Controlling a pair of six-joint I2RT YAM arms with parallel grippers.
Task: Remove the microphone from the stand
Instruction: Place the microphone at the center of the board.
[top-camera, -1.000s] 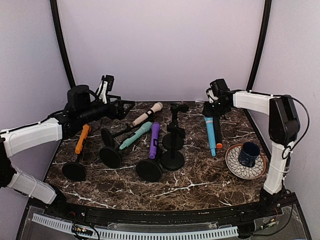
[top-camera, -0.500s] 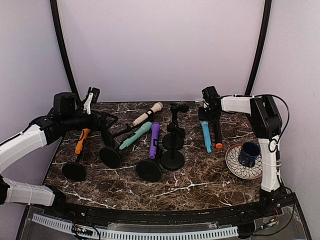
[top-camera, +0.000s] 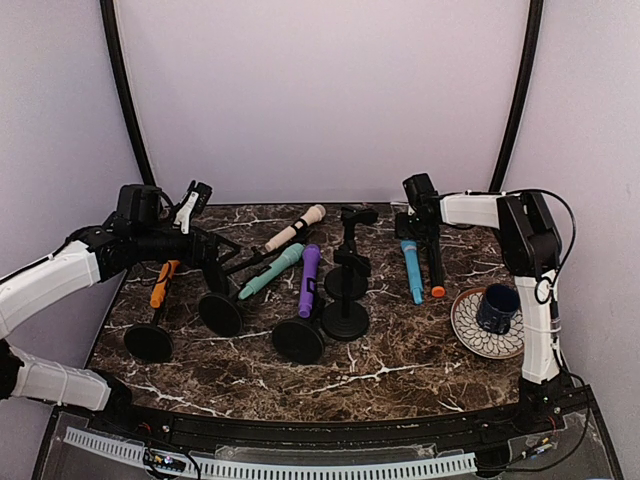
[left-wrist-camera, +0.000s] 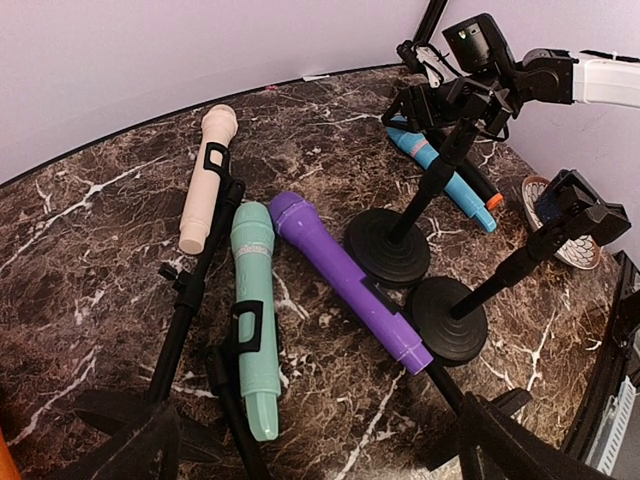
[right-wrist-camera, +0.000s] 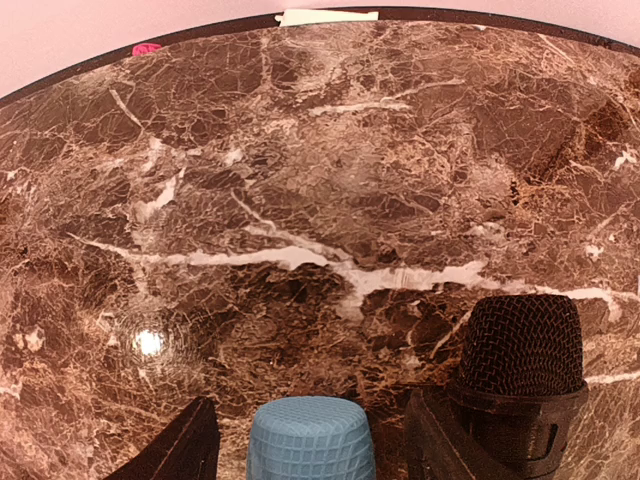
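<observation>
The blue microphone (top-camera: 412, 270) lay flat on the marble table (top-camera: 400, 360), right of the empty upright stand (top-camera: 347, 262) and held by no clip. A black microphone (top-camera: 436, 262) with an orange end lay just beside it, farther right of the stand. The right gripper (top-camera: 412, 230) straddled the blue head, jaws apart, neither finger touching it. The left gripper (top-camera: 225, 245) hovered left of the stand, jaws wide apart and holding nothing. Left of the stand lay 4 more: a purple microphone (top-camera: 308, 280), a teal microphone (top-camera: 270, 270), a cream microphone and an orange microphone.

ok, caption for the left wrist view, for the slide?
Left wrist view: cream microphone, teal microphone and purple microphone lie in the clips of tipped-over stands beside two upright empty stands.
</observation>
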